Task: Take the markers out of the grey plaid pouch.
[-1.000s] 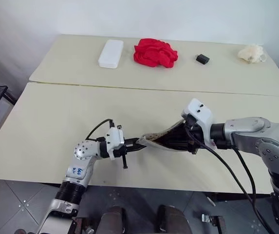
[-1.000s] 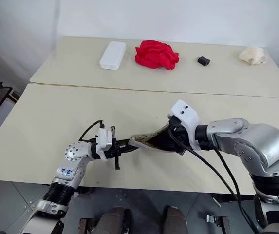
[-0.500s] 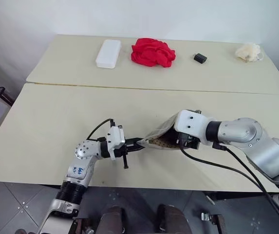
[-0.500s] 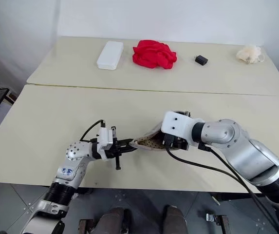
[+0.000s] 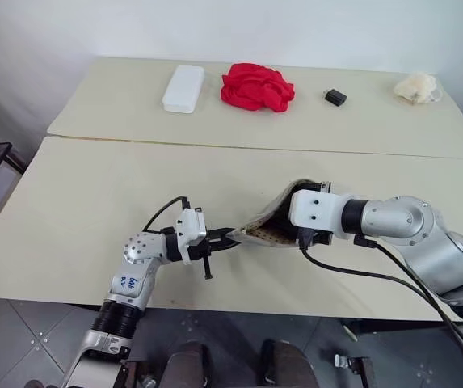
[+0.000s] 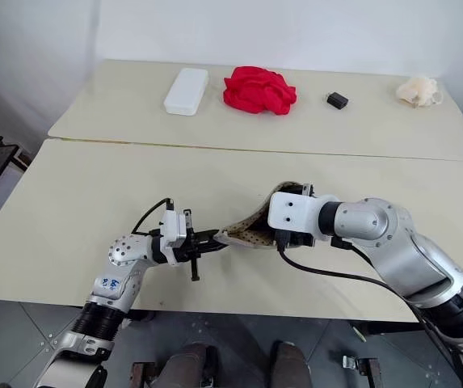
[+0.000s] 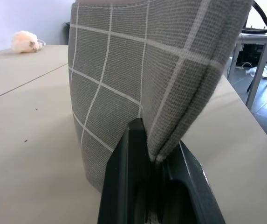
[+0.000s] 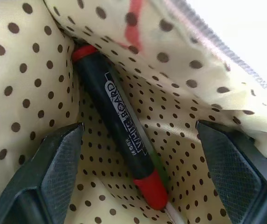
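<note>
Grey plaid pouch [image 5: 265, 226] held up above the near table's middle, mouth gaping, tan dotted lining exposed. Inside lies 1 black marker [image 8: 119, 140] with red ends, diagonal.

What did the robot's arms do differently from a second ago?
The right claw rolled over at the wrist and pushed into the mouth of the grey plaid pouch, open around a black marker with red ends that it has not gripped. The left claw stayed shut on the pouch's edge, and the white box and red cloth did not move.
</note>
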